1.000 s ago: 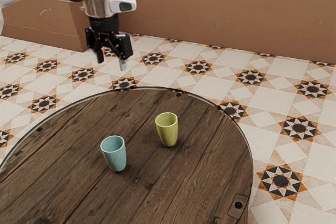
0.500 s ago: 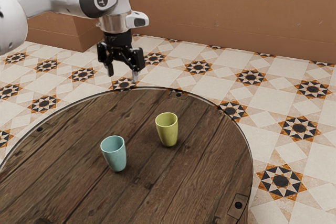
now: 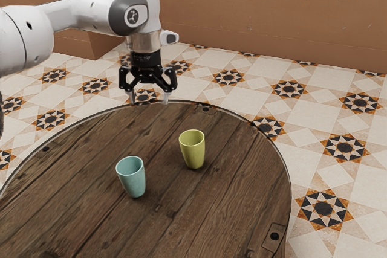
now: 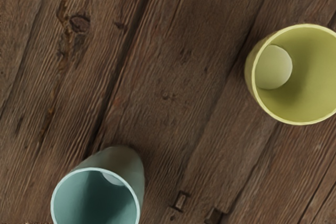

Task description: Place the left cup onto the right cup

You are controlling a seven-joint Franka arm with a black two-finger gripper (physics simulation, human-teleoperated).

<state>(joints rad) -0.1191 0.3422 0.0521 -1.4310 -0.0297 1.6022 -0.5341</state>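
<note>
A light blue cup (image 3: 131,176) stands upright on the round wooden table (image 3: 211,209), toward the exterior view's left. An olive-yellow cup (image 3: 192,148) stands upright a short way to its right and slightly farther back. Both cups are empty; the wrist view looks down into the blue cup (image 4: 100,192) and the yellow cup (image 4: 296,74). My gripper (image 3: 149,96) hangs open well above the table's far edge, behind both cups, with nothing between its fingers.
The tabletop (image 4: 157,77) is dark planked wood with a raised rim. A patterned tile floor (image 3: 314,107) surrounds it, and a brown wall (image 3: 272,4) runs along the back.
My arm has swung toward the exterior view's right and lowered, bringing the gripper nearer the table's far edge. The hand has also turned. The cups have not moved.
</note>
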